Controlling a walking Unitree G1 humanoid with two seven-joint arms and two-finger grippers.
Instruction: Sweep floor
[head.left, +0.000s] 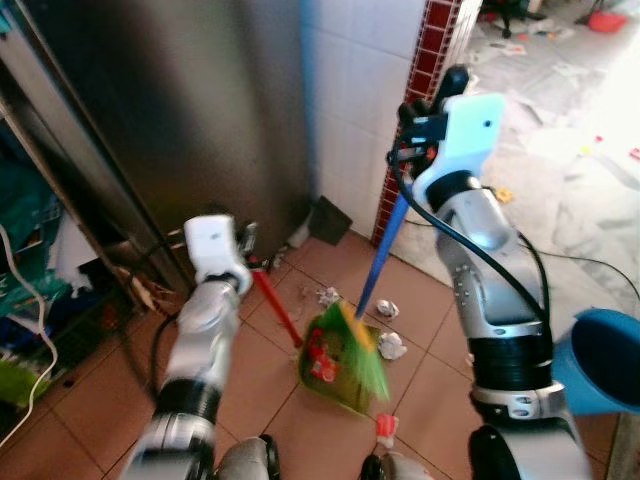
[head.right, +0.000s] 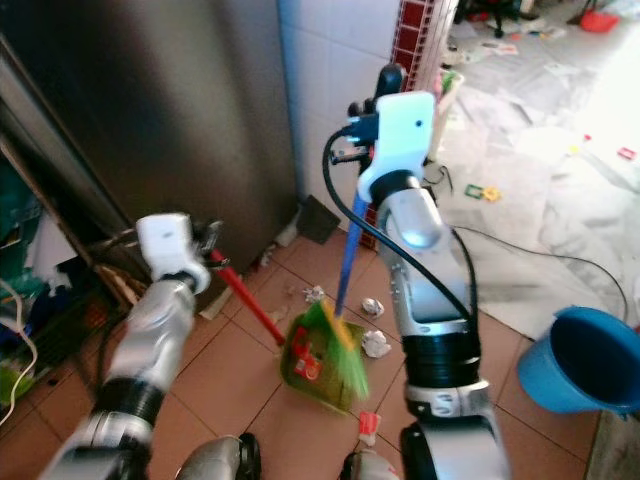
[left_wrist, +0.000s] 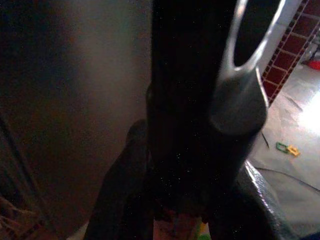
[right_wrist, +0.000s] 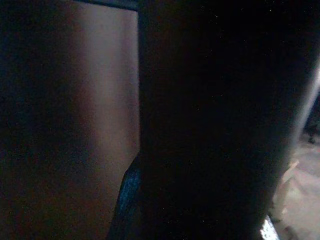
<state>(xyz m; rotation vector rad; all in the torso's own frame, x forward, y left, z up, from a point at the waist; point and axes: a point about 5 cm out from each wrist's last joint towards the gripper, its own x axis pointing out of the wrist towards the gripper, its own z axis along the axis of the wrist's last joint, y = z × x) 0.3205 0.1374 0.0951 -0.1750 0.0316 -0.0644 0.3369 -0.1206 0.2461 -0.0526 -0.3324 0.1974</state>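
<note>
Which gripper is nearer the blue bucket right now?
Right. The right gripper holds the blue broom handle up by the tiled wall; the left gripper is farther from the blue bucket, on the red dustpan handle.

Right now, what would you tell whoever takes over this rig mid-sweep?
Left claw holds the red handle of the dustpan, which sits on the tile floor.
Right claw holds the blue broom handle; green bristles rest at the dustpan.
Done: some rubbish looks gathered in the pan.
Left: crumpled paper beside it and a red-and-white scrap nearer the robot.
</note>
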